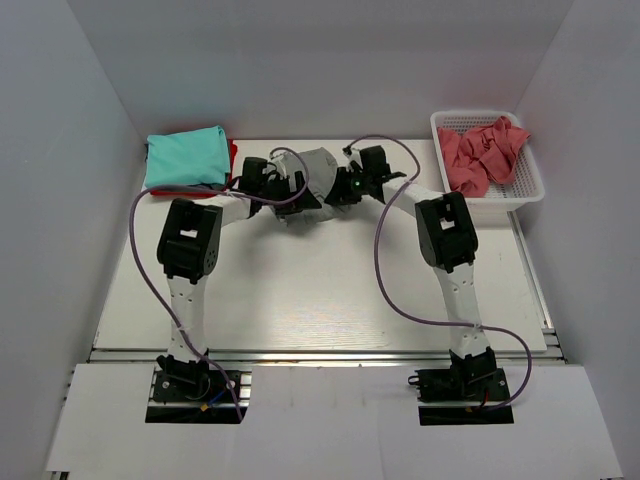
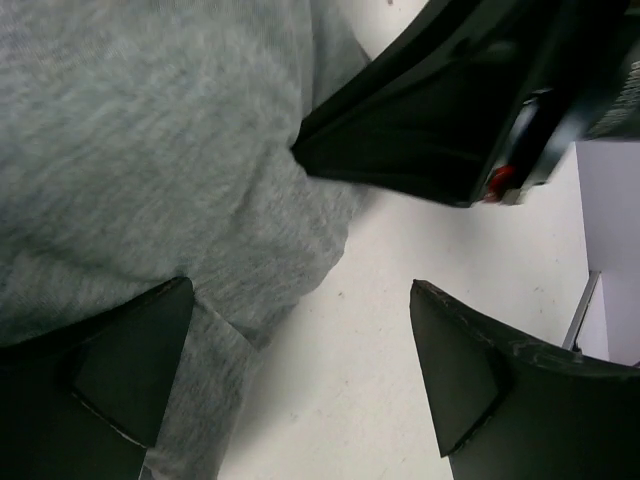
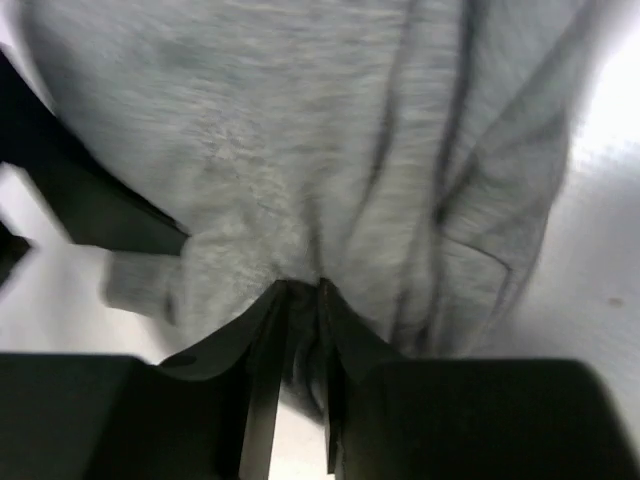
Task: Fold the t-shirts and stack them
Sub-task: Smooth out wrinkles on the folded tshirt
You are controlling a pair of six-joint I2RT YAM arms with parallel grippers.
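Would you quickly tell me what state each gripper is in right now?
Left gripper: open, gripping nothing.
Right gripper: closed on the grey t-shirt.

The grey cloth t-shirt (image 3: 300,150) is soft, matt and finely fuzzy; the teal folded cloth t-shirt (image 1: 185,158) is smooth and matt; the white mesh basket (image 1: 534,175) is perforated plastic; the white table top (image 1: 320,290) is smooth and matt.

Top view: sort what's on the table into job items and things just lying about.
Job: grey t-shirt; teal t-shirt; red t-shirt beneath the teal one; coral-pink t-shirt, bunched up.
Lying about: white mesh basket holding the coral-pink one.
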